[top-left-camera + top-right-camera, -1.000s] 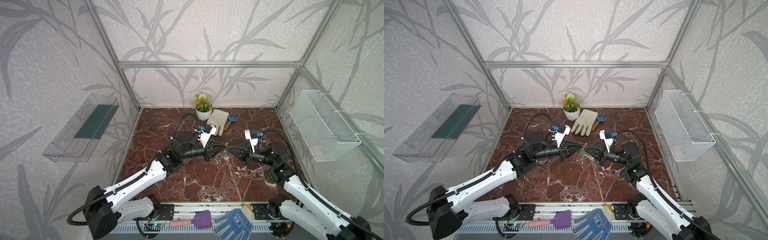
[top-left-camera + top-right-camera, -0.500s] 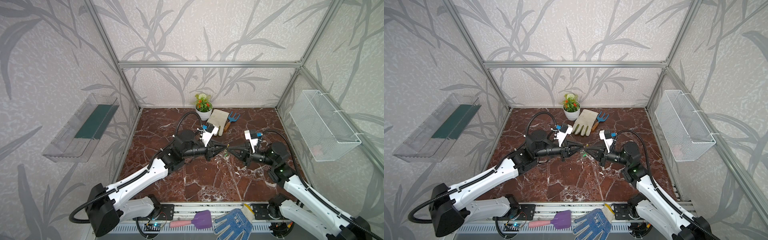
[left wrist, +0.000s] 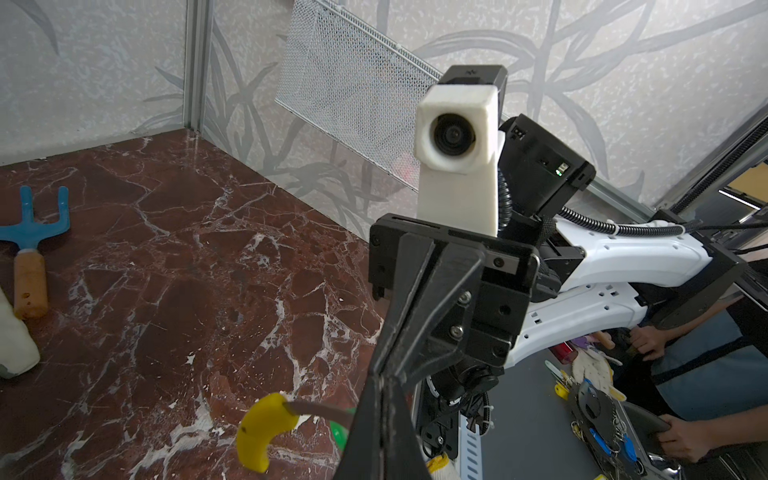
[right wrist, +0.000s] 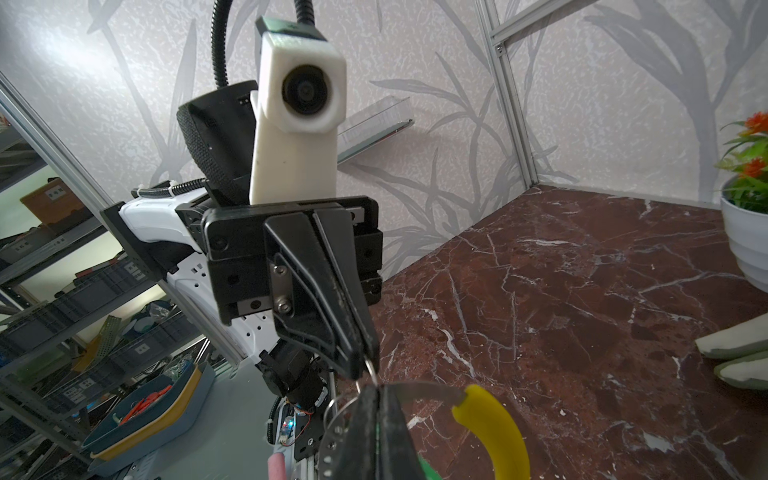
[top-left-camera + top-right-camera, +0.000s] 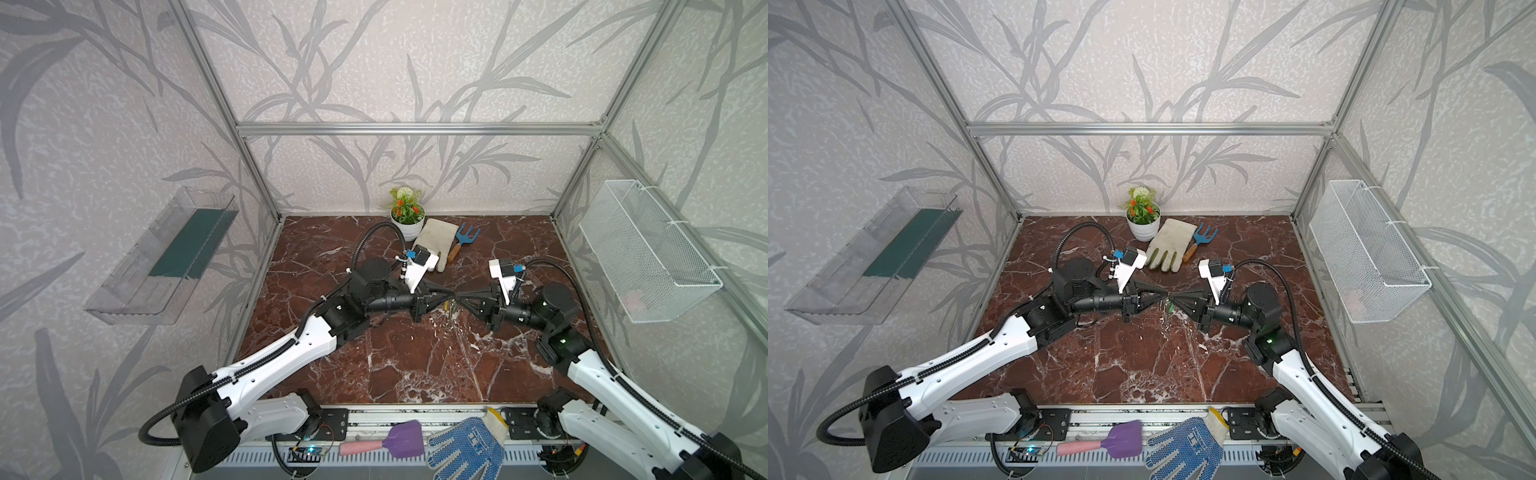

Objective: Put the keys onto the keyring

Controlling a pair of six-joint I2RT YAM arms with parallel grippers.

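While tips meet mid-table, left gripper [image 5: 450, 296] and right gripper [image 5: 460, 296] both clamped on keyring [image 4: 490, 424]; open table [image 5: 415, 365] all round.

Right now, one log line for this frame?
left jaws: shut on small ring | right jaws: shut on keyring, facing left jaws midair | green tag: hanging below them
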